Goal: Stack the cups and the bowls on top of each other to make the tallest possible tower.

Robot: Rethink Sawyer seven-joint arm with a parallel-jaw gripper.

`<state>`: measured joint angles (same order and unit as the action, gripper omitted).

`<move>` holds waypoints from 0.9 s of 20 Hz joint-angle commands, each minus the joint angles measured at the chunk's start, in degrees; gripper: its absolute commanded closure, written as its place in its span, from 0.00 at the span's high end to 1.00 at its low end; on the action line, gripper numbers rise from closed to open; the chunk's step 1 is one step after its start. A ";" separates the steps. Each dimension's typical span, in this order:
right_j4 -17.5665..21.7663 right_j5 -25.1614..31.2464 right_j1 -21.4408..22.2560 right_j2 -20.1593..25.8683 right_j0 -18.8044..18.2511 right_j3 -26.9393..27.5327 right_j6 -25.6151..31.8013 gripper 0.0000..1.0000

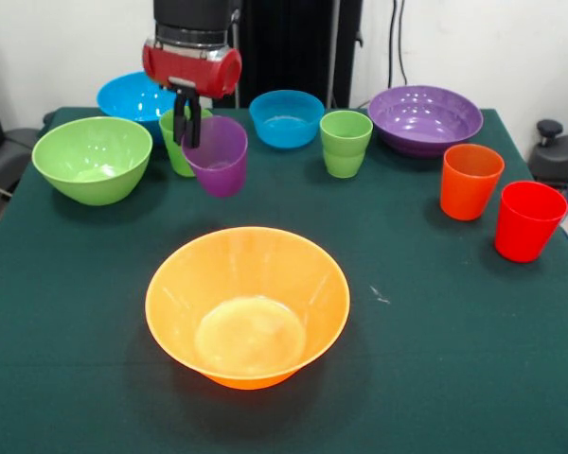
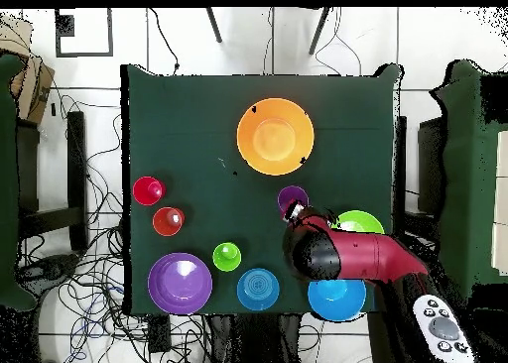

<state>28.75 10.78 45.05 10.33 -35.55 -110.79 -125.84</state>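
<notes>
Nearest, on the green cloth tabletop point(image 1: 435, 378): big glossy orange bowl point(image 1: 247, 305), upright and empty, likely meant as the base. Beyond, hanging clear of the cloth: purple cup point(image 1: 217, 154), smooth tapered plastic, rim pinched in the closed pincer point(image 1: 188, 115), probably bound for that bowl. Farther back, other cups and bowls unstacked.

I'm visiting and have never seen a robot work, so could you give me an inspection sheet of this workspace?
Surface: dark green cloth table, small white fleck near the middle.
Job's things: big orange bowl alone in front, nothing stacked; green bowl, two blue bowls, purple bowl; orange cup, red cup, two green cups.
Clutter: nothing seen.
Grippers: gripper, jaws shut on purple cup, lifted off the table.
Cables: many on the floor.
Surroundings: chairs.
</notes>
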 commanded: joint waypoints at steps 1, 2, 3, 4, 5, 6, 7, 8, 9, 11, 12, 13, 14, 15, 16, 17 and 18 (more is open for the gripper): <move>-2.41 0.51 2.60 5.67 0.67 -1.79 -2.87 0.00; -2.27 -0.32 2.23 4.48 1.68 -1.08 -3.58 0.00; -2.41 -1.00 1.97 3.70 2.46 -0.58 -4.21 0.00; -2.54 -1.61 1.68 3.07 3.04 0.11 -4.71 0.00; -2.71 -2.32 1.37 1.95 4.05 1.14 -5.53 0.00; -2.98 -3.34 0.81 1.22 4.62 1.90 -6.33 0.00; -2.98 -4.40 0.38 0.47 5.08 2.57 -6.79 0.00; -3.17 -5.60 -0.14 -0.65 5.76 3.71 -7.36 0.00; -3.35 -6.79 -0.66 -1.76 6.45 4.86 -7.92 0.00; -3.83 -9.49 -0.87 -5.12 8.82 5.42 -9.40 0.00; -4.35 -9.82 -0.79 -6.02 9.44 5.58 -9.55 0.00; -4.61 -10.10 -0.84 -6.51 9.74 5.85 -9.34 0.00; -4.87 -10.38 -0.89 -7.00 10.04 6.12 -9.13 0.00; -5.18 -11.12 -0.80 -7.79 10.72 6.33 -9.03 0.00; -5.42 -11.24 -0.72 -7.18 10.19 6.43 -8.48 0.00; -5.69 -12.58 -0.83 -7.80 10.62 6.67 -8.48 0.00; -5.95 -13.10 -0.71 -8.79 11.21 7.14 -8.32 0.00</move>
<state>25.21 3.62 46.02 3.74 -26.52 -109.28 -125.84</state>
